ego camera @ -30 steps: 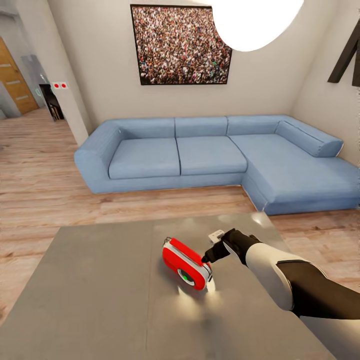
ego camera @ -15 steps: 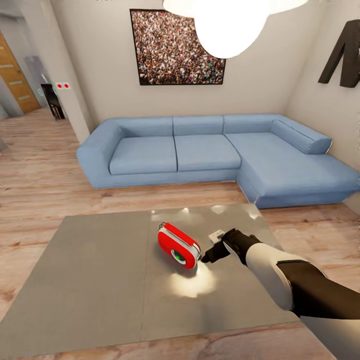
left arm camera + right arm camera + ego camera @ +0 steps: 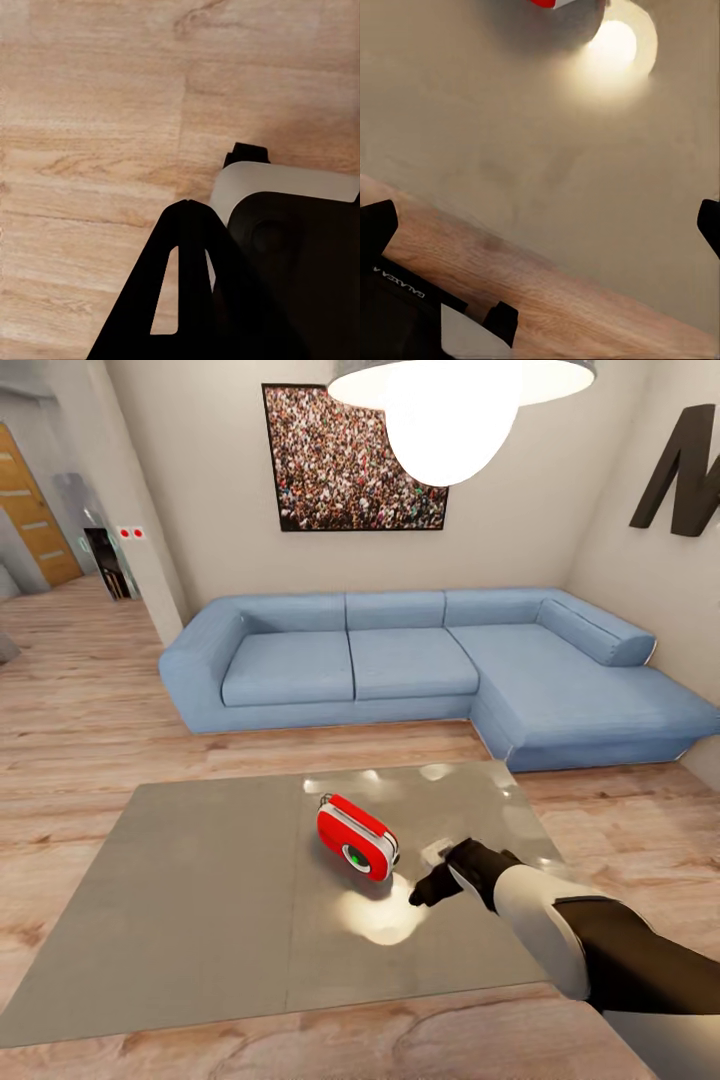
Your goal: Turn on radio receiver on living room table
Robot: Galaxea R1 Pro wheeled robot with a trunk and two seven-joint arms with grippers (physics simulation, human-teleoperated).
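Head view, landmark: the radio receiver (image 3: pixel 357 837), red with white trim, lying tilted on the counter (image 3: pixel 200 900), roughly mid-top and toward its sofa-side edge.
Radio front: round dial faces the robot, with a green spot in its centre (possibly a sign that it is on; I cannot confirm this).
Right tool (image 3: pixel 428 887): dark, just beside the radio on the robot's side, apart from it, low over the counter. In the right wrist view the two fingertips (image 3: pixel 376 225) sit at opposite edges, so it reads as spread wide and holding nothing.
Left tool (image 3: pixel 187 277): above bare plank floor in the left wrist view; whether it is spread or closed I cannot tell.
Behind the radio: blue sofa (image 3: pixel 400 660), crowd picture (image 3: pixel 355 458), pendant lamp (image 3: pixel 450 410).
Beside the radio: bright lamp reflection on the glossy top.
Task progress: robot is at the counter, right arm within reach; judging by the green spot, the switching may already be done. If not, a press on the dial remains.
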